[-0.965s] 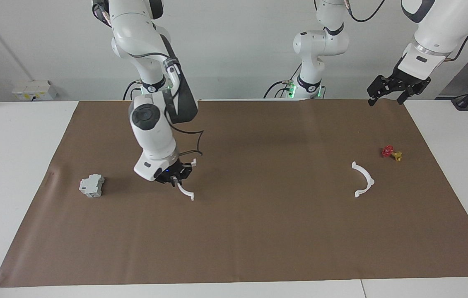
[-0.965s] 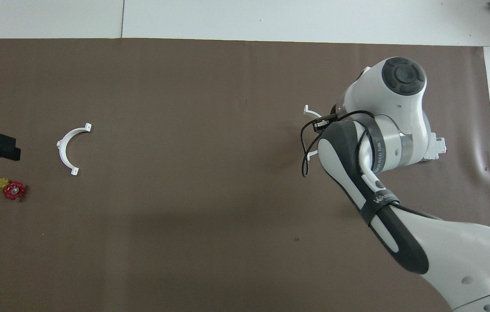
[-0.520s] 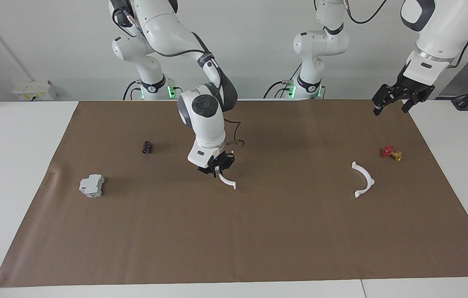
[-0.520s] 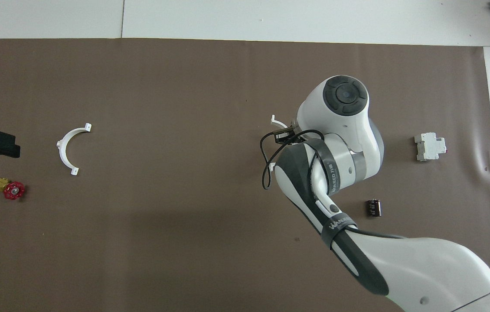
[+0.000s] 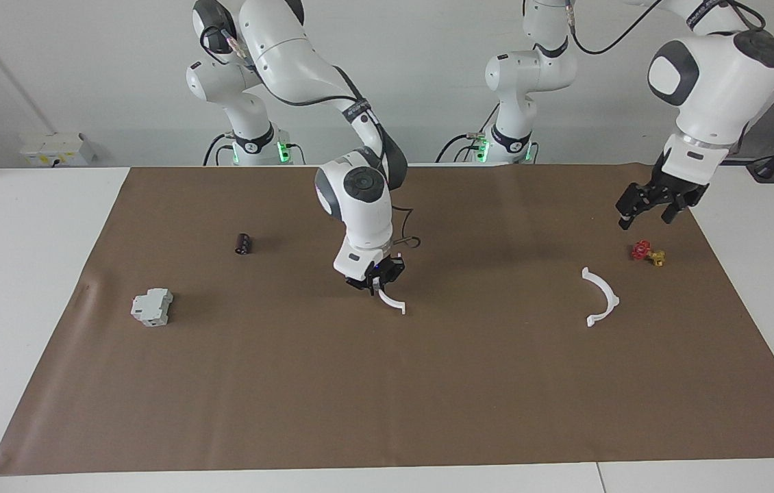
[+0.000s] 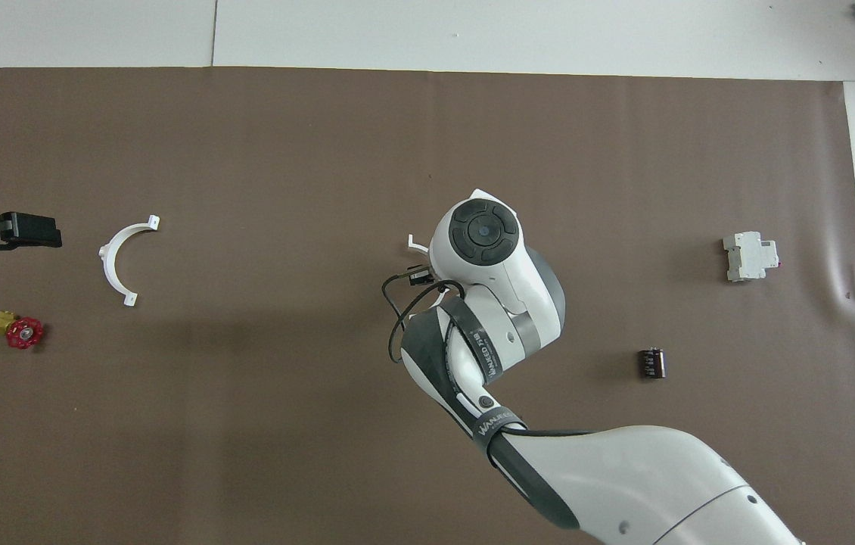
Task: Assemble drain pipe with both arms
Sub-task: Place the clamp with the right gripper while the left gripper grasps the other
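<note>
In the facing view the right gripper [image 5: 378, 278] is over the middle of the brown mat [image 5: 428, 411], its fingers pinching one white half-ring [image 5: 392, 302] that hangs down from it. The other half-ring [image 5: 603, 297] lies on the mat toward the left arm's end, near a small red and yellow part [image 5: 647, 253]. The left gripper [image 5: 654, 209] is in the air over that end — its fingers look spread, though I cannot be fully sure. In the overhead view the right arm hides most of the held half-ring [image 6: 417, 244]; the lying half-ring [image 6: 122, 260] is well apart from it, and the left gripper [image 6: 32, 230] shows at the edge.
</note>
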